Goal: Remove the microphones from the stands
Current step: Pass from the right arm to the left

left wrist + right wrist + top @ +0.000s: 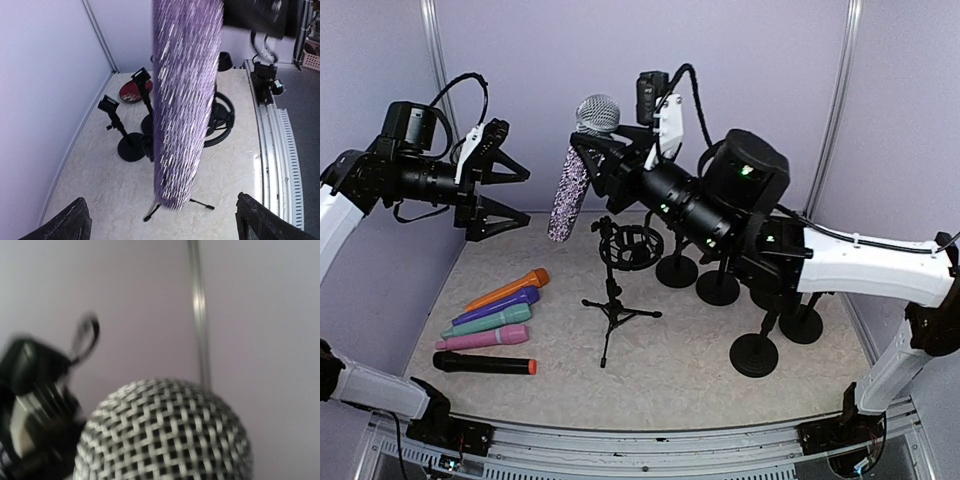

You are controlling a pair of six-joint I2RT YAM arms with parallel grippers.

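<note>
The microphone [568,195], with a glittery purple body and a silver mesh head, hangs tilted in the air above and left of the tripod stand [616,305], whose ring mount is empty. My right gripper [590,150] is shut on its neck just below the head. The mesh head [165,435] fills the lower middle of the right wrist view, where my own fingers are hidden. My left gripper [527,198] stands open to the left of the microphone's body, apart from it. In the left wrist view the purple body [187,100] hangs ahead, between the spread fingers [70,222].
Several coloured microphones [495,325] lie in a row on the table's left side, a black one [485,364] nearest. Round-based stands [755,355] cluster at the right under my right arm. A red disc [131,91] lies by the far wall.
</note>
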